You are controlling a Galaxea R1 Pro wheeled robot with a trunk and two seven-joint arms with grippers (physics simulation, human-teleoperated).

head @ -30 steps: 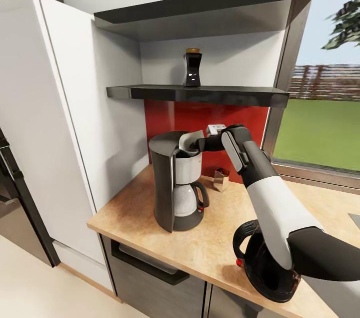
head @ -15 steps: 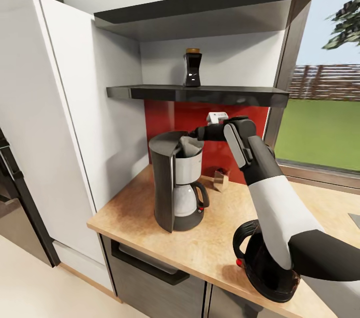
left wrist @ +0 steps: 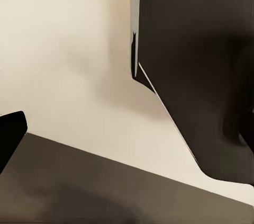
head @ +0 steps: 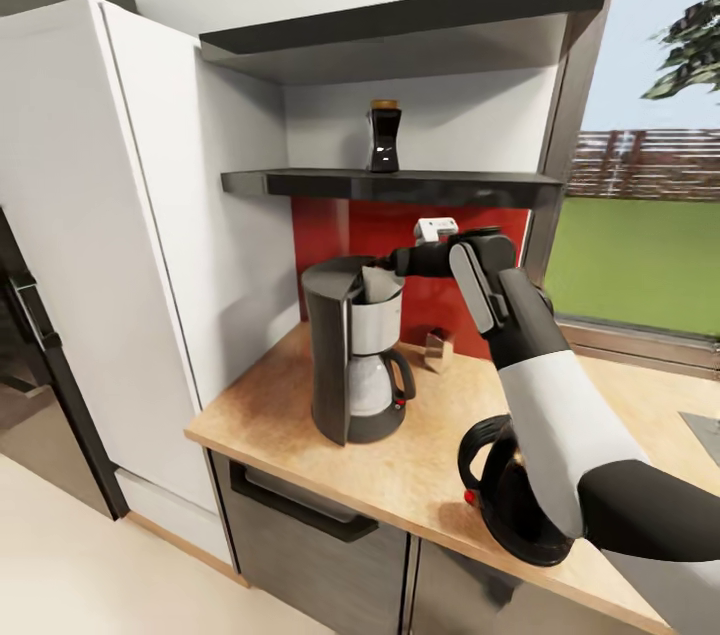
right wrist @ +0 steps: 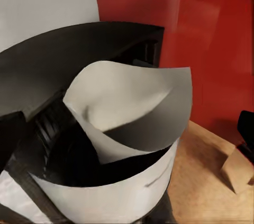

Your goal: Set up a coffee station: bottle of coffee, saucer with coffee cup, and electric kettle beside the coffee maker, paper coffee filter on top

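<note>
The dark grey coffee maker (head: pixel 348 365) stands on the light-wood kitchen countertop (head: pixel 420 470) by the white cabinet side. The off-white paper coffee filter (head: pixel 378 283) sits curled in its white basket, seen close up in the right wrist view as filter (right wrist: pixel 129 102) over the basket (right wrist: pixel 106 197). My right gripper (head: pixel 393 262) hovers just beside and above it, open, touching nothing. The bottle of coffee (head: pixel 383 137) stands on the lower kitchen shelf (head: pixel 400 183). The electric kettle (head: pixel 505 495) sits near the counter's front, partly behind my right arm. My left gripper's fingertip (left wrist: pixel 10 139) shows at the picture's edge over pale floor, open.
A small shiny brown box (head: pixel 436 349) stands against the red backsplash to the right of the coffee maker, also seen as the box (right wrist: pixel 238 168). A tall white cabinet (head: pixel 120 245) walls the counter's left end. A window (head: pixel 640 215) lies to the right, an upper shelf (head: pixel 400 15) overhead.
My right gripper let go of the filter, which now rests in the basket, and lifted slightly away. The whole head view has shifted a little, so the camera moved.
</note>
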